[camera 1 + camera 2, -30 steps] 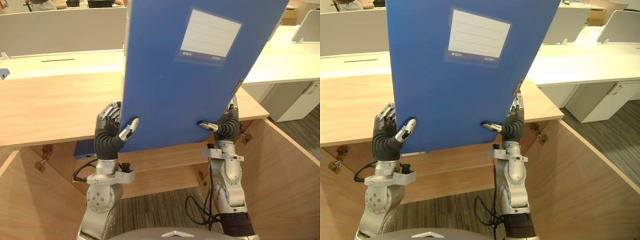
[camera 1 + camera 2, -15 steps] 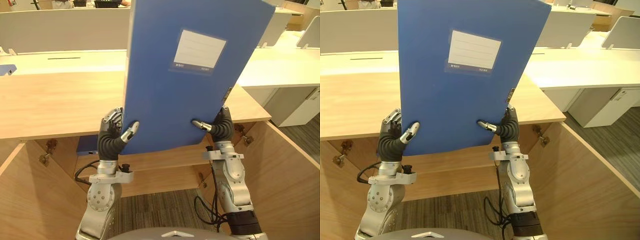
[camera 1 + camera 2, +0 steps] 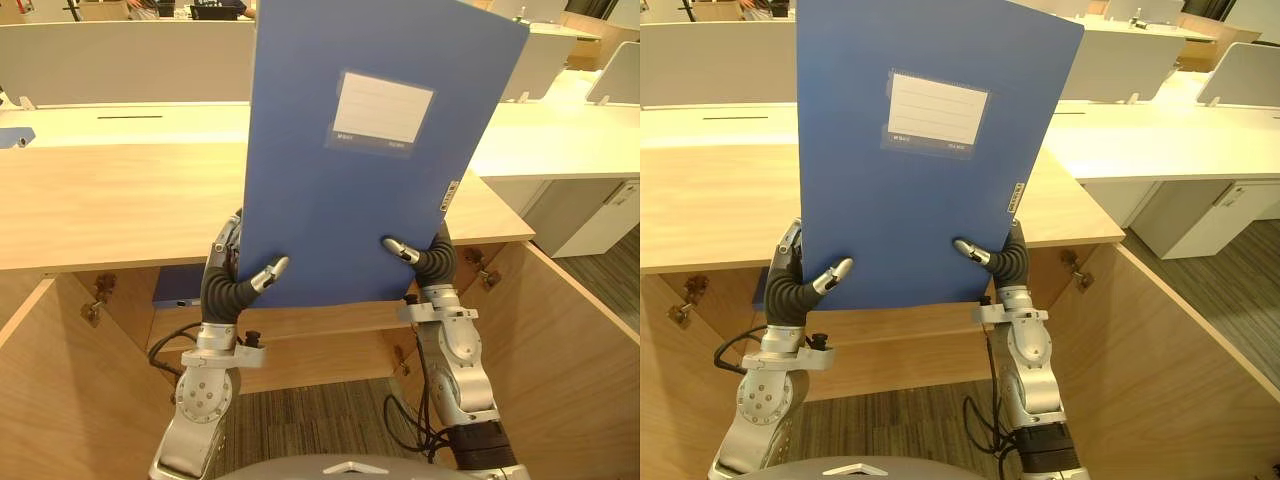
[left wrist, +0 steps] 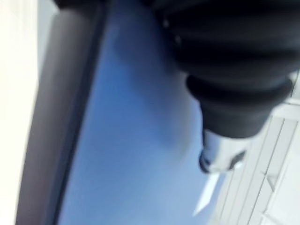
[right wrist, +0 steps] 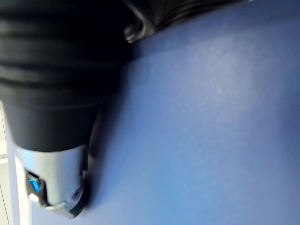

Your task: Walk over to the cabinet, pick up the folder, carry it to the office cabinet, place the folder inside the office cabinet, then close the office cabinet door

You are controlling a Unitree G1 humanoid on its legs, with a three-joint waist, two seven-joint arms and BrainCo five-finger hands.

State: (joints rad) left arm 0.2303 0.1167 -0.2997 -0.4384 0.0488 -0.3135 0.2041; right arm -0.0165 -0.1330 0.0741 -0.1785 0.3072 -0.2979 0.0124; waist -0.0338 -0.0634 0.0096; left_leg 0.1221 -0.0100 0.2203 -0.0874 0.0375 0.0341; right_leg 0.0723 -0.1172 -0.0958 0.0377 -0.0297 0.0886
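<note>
Your left hand (image 3: 225,288): raised, thumb on front, fingers behind, pinching lower corner of upright blue rectangular folder (image 3: 340,190). Your right hand (image 3: 435,263): same grip, opposite corner.

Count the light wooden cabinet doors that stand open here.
2. One light wooden cabinet door stands open on the robot's left, the other door on its right. The upright blue folder, pinched by the left hand and the right hand, may hide others.
</note>
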